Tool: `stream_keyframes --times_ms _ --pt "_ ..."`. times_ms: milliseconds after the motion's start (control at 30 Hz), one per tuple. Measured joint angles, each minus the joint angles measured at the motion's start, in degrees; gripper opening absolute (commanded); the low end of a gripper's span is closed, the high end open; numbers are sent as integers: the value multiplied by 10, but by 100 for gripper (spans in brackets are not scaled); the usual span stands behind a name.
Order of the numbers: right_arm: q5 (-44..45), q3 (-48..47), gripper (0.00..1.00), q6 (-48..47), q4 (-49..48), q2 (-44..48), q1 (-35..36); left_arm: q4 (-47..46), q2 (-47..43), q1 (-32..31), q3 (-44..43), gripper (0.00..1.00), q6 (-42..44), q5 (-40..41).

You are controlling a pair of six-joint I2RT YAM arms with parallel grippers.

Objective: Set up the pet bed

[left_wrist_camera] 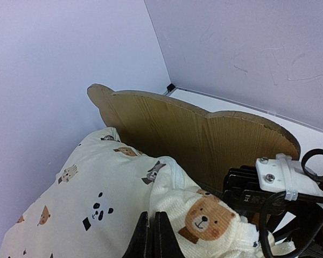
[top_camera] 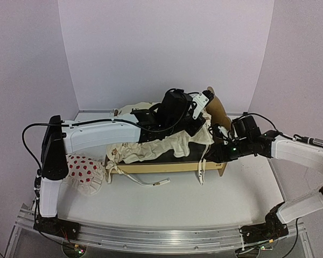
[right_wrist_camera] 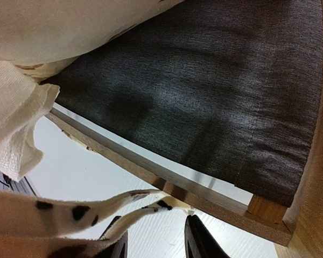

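One white surface (top_camera: 167, 209) carries everything, with pale walls (top_camera: 167, 48) behind and beside it

Two arms reach over it. The left arm (top_camera: 97, 134) stretches from the left to above the bed, and the right arm (top_camera: 301, 153) bends in from the right to the bed's near right corner

Between them the bed (top_camera: 161, 167) lies lengthwise across the middle of the surface, toward the back. Its near rail faces the arm bases and its headboard (left_wrist_camera: 204, 140) stands upright at the right end. The dark grey base (right_wrist_camera: 204, 97) shows bare at that end, edged by the pale rail (right_wrist_camera: 167, 185)

Most of the bed is covered by the quilt (top_camera: 151, 148), cream with small animal faces, bunched and crooked. Part of it spills over the left end and part rises behind the left arm

Just beside the bed's left end the pillow (top_camera: 83, 169), white with red dots, sits on the surface

A thin pale strap (top_camera: 151, 184) lies on the surface just in front of the near rail. A cream strip with black spots (right_wrist_camera: 97, 209) crosses the right wrist view close to the lens, ending near the right jaws

The left jaws are closed tight, their dark fingertips (left_wrist_camera: 160, 236) pinching a fold of quilt near the headboard. The right jaws stand partly apart just outside the rail at the corner, with the spotted strip seen across the gap between them
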State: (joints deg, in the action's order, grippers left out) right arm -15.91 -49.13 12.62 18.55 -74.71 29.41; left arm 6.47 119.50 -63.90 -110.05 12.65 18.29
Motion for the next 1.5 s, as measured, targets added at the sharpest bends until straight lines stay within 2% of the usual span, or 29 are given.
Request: stream_keyframes --times_ms 167,500,567,700,767,967,1200,1333,1500 --pt "-23 0 41 -4 -24 -18 0 -1 0 1 1 0 0 0" --pt "-80 1 40 -6 -87 -27 2 -1 -5 4 1 0 0 0" --pt "-86 1 37 -6 -97 -32 3 -1 -6 4 2 0 0 0" --pt "-95 2 21 -7 -116 -48 4 -4 -6 6 3 0 0 0" --pt "-97 3 18 -6 -119 -53 5 -5 -6 6 3 0 0 1" --pt "-84 18 17 -6 -111 -40 9 -5 -6 9 3 0 0 5" --pt "-95 33 3 6 -94 -3 9 -11 -16 15 14 0 0 6" --pt "-121 32 0 23 -89 -2 9 -13 -18 18 16 0 0 5" --pt "-114 -3 0 24 -7 12 9 -21 -20 18 28 0 0 4"
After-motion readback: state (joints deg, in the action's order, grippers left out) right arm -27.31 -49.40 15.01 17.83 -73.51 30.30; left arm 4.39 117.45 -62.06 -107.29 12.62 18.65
